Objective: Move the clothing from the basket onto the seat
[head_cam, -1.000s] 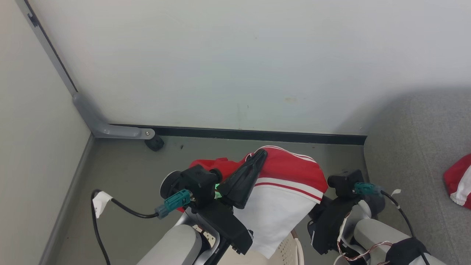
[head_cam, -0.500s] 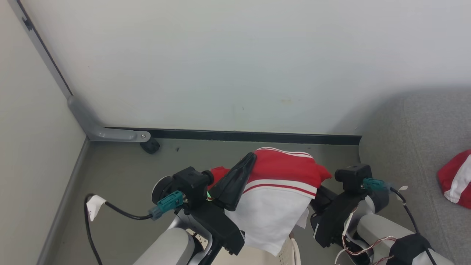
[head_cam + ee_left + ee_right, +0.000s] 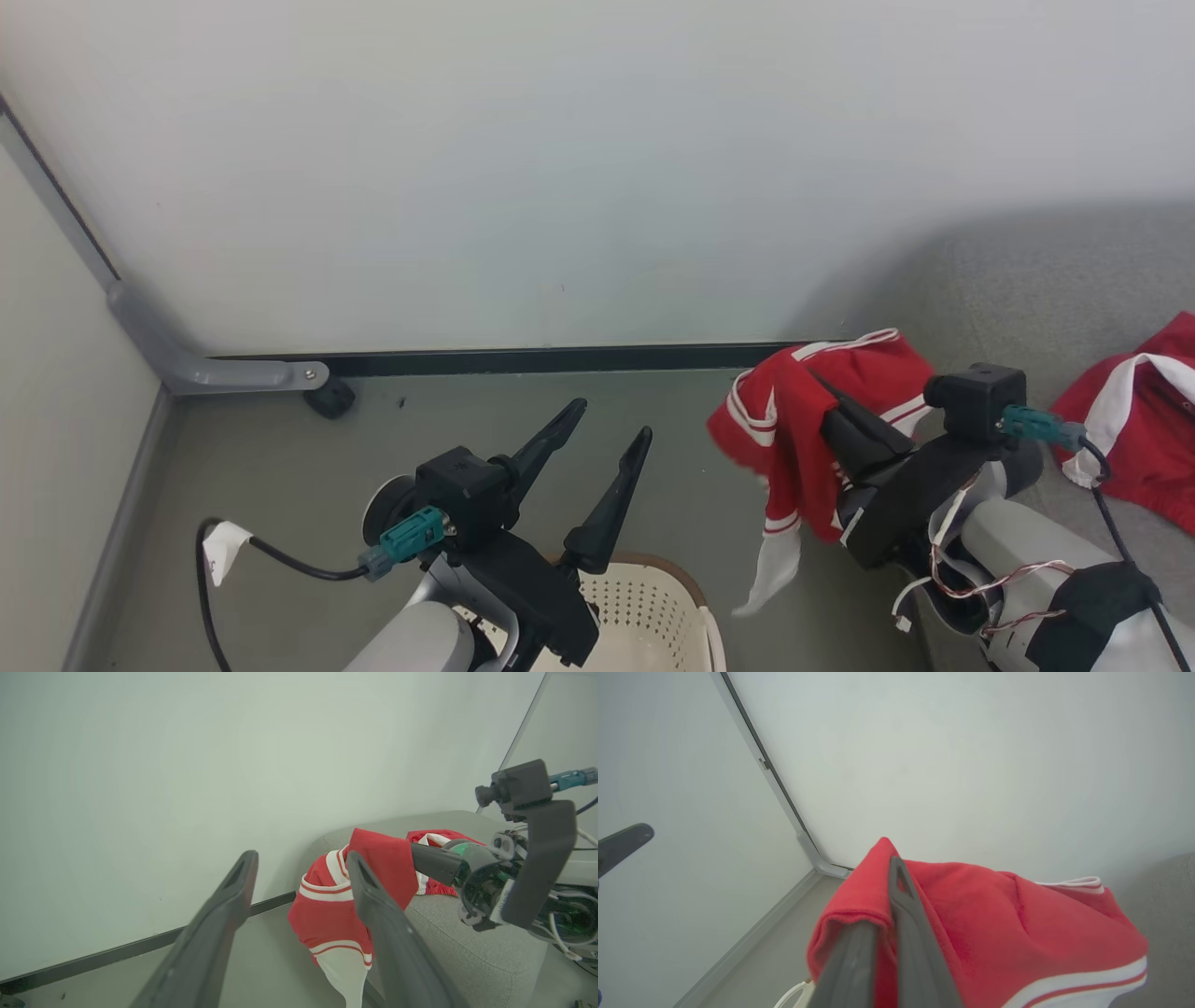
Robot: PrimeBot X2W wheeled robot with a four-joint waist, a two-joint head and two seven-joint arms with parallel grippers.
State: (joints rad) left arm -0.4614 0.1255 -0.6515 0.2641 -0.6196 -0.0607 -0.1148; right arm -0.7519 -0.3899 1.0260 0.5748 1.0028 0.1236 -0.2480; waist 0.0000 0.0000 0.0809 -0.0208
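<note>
Right gripper (image 3: 826, 397) pinches the clothing (image 3: 794, 429), hanging at the edge of the seat (image 3: 1027, 280); left gripper (image 3: 611, 417) gapes over the basket (image 3: 653, 597). Swing well inward (mind that trailing white hem) before letting go.

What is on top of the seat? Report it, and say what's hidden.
One red-and-white garment lies on the grey seat. A second garment hangs from the shut right hand at the seat's edge, not yet laid down. The right arm covers part of the seat.
</note>
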